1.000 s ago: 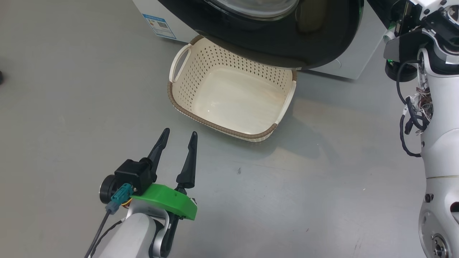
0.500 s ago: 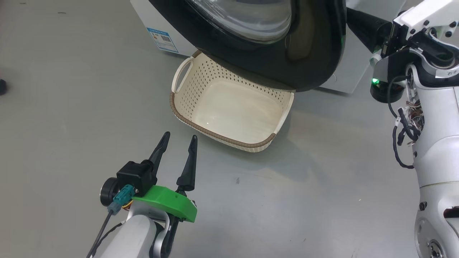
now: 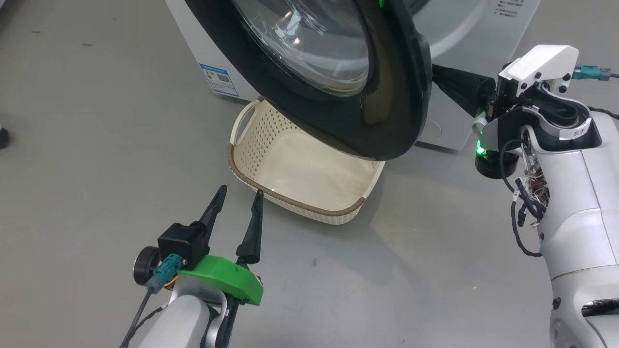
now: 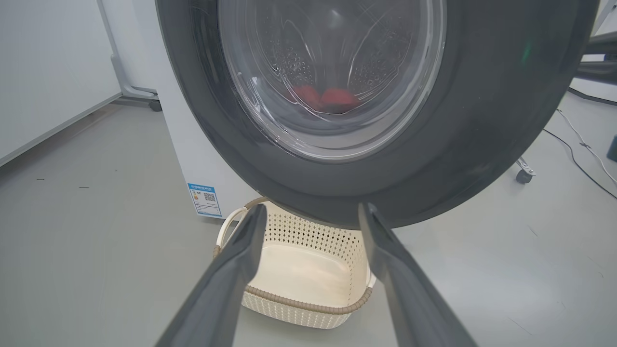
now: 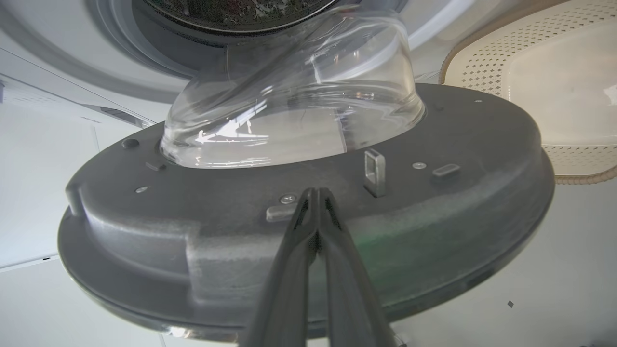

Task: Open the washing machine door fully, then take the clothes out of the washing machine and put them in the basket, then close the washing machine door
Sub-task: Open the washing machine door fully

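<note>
The washing machine door (image 3: 387,116), a black ring around bulging glass, stands partly swung out from the white washing machine (image 3: 464,29), over the far part of the basket (image 3: 290,195). The cream basket (image 4: 299,270) sits on the floor and holds nothing. Red clothes (image 4: 323,96) show through the door glass, inside the drum. My right gripper (image 5: 315,191) is shut, tips pressed on the door's dark grey inner face (image 5: 434,202); its fingers (image 3: 454,87) reach behind the door edge. My left gripper (image 3: 241,191) hovers open in front of the basket, holding nothing.
A blue label (image 3: 218,79) marks the machine's lower front. A caster (image 4: 523,176) and cables (image 4: 578,144) lie on the floor to the right. A small dark object (image 3: 2,137) sits at the left edge. Grey floor spreads around the basket.
The door has swung further out from the machine with my shut right gripper pushing on its inner face. The head camera has tilted up. The left gripper has stayed put.
</note>
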Motion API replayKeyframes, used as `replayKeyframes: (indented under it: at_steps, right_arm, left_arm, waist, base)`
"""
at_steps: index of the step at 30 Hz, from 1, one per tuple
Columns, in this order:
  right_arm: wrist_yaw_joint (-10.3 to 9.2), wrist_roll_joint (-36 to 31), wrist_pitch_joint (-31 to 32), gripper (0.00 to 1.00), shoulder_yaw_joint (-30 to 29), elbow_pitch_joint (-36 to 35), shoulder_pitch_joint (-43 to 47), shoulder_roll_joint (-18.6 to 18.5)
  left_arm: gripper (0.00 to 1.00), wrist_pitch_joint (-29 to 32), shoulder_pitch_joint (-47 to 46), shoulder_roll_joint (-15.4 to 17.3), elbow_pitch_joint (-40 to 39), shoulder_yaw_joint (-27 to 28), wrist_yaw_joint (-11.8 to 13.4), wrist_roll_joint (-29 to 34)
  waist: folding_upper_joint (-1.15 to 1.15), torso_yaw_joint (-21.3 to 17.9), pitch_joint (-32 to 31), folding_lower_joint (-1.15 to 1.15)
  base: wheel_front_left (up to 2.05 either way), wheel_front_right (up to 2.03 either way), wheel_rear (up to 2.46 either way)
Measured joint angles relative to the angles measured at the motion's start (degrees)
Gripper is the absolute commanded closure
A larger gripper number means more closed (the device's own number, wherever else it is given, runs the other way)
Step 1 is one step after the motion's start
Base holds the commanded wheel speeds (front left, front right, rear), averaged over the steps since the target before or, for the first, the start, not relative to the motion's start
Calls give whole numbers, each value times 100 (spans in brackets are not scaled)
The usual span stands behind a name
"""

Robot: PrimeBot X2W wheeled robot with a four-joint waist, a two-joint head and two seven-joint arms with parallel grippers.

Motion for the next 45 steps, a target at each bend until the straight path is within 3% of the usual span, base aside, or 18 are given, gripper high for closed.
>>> replayKeyframes:
  at_steps: [20,45]
  right_arm:
    - [-8,580,400,100,758,-145,551,42]
    - [-52,1735,193,100,2231,-759,819,30]
  left_arm:
    - [0,0,217,4,46,54,-1,91]
    - [0,0,243,4,-68,12,-8,99]
  waist:
    - [0,9,-423,0]
    - [0,153,-325,0]
  base:
    - [0,0,0]
    - [0,0,0]
